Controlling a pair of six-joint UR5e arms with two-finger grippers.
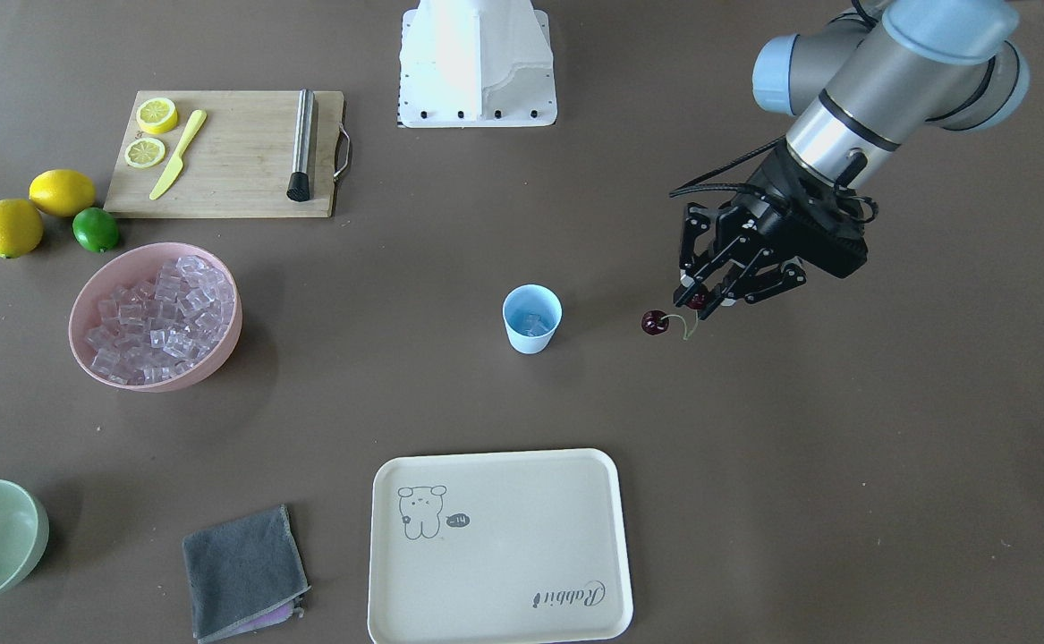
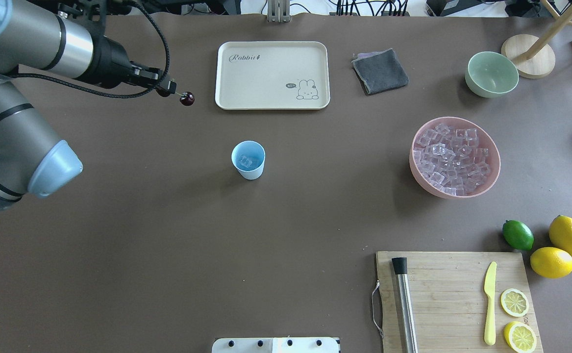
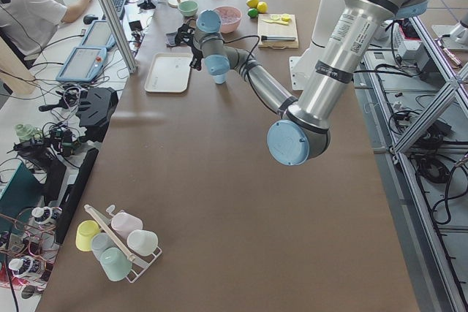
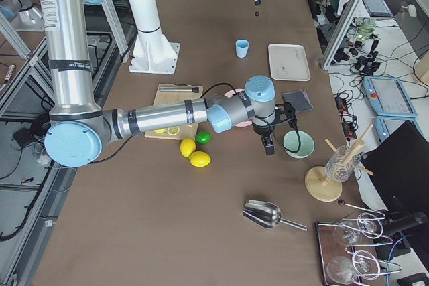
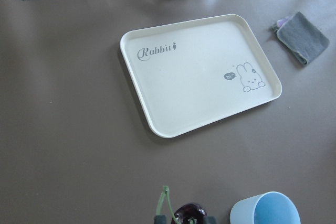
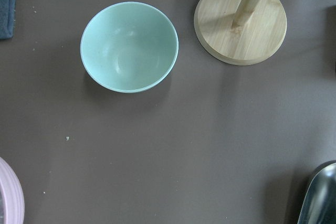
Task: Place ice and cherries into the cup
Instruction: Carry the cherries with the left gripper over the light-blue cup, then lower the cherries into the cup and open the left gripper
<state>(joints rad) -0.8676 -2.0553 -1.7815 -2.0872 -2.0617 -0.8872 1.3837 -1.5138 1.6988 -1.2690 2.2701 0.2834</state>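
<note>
My left gripper (image 1: 699, 300) is shut on the cherries (image 1: 655, 323), which hang from it above the table. One cherry dangles on its green stem and the other sits at the fingertips. From overhead the left gripper (image 2: 168, 89) and the cherries (image 2: 186, 99) are off to one side of the light-blue cup (image 2: 248, 159) and apart from it. The cup (image 1: 531, 319) stands upright with some ice (image 1: 532, 322) inside. More ice (image 2: 450, 157) fills the pink bowl (image 2: 495, 164). The left wrist view shows a cherry (image 5: 190, 212) and the cup's rim (image 5: 265, 213). My right gripper (image 4: 268, 144) hovers by the green bowl; it is open.
A cream tray (image 2: 272, 74), a grey cloth (image 2: 380, 71) and a pale green bowl (image 2: 491, 73) lie at the far side. A cutting board (image 2: 455, 299) holds a knife, lemon slices and a metal tube. A lime (image 2: 517, 234) and two lemons lie beside it.
</note>
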